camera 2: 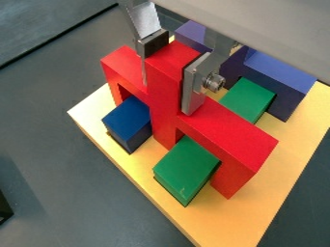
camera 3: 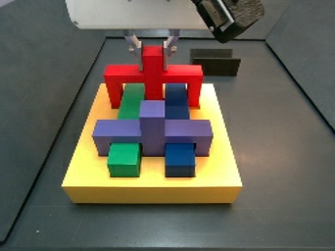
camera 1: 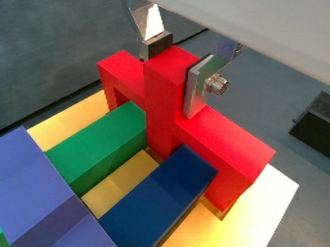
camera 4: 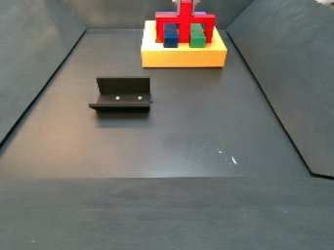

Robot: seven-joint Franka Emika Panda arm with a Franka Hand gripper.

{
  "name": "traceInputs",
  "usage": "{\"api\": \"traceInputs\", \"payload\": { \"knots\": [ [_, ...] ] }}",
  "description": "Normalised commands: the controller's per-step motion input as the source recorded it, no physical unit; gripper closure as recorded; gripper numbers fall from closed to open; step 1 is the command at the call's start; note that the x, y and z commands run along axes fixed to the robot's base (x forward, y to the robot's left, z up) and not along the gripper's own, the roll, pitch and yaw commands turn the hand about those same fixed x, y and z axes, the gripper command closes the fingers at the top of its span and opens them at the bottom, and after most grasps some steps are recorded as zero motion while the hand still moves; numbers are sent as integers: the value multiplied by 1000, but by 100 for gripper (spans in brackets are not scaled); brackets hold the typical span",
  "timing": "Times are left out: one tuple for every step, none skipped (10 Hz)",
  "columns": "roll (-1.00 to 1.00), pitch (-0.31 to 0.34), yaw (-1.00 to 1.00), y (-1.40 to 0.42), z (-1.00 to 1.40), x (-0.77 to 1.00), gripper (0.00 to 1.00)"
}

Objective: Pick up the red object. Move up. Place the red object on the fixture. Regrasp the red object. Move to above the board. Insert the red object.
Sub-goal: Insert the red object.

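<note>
The red object (camera 3: 153,74) stands on the far end of the yellow board (camera 3: 151,186), legs down and centre stub up. Its two arches straddle a green block (camera 3: 132,96) and a blue block (camera 3: 175,95). My gripper (camera 3: 153,42) comes down from above and is shut on the stub. In both wrist views the silver fingers (camera 1: 202,85) (camera 2: 192,85) press the stub of the red object (camera 1: 194,125) (camera 2: 219,135) from either side. The fixture (camera 4: 121,95) stands bare on the dark floor, well away from the board (camera 4: 183,57).
A purple block (camera 3: 151,127) crosses the board's middle, with the same green block (camera 3: 124,157) and blue block (camera 3: 181,159) running under it towards the front edge. Dark tray walls (camera 4: 46,88) rise on both sides of the floor. The fixture (camera 3: 216,62) sits well behind the board's right corner.
</note>
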Motion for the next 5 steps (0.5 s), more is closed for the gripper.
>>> {"api": "traceInputs", "payload": {
  "knots": [
    [0, -100, 0, -63, -374, 46, 100],
    [-69, -80, 0, -74, -509, 74, 100],
    [-133, -83, -17, -51, -509, 49, 100],
    [-207, -119, -66, -3, -391, 0, 100],
    [-183, -114, -63, -29, -286, 0, 100]
  ]
}}
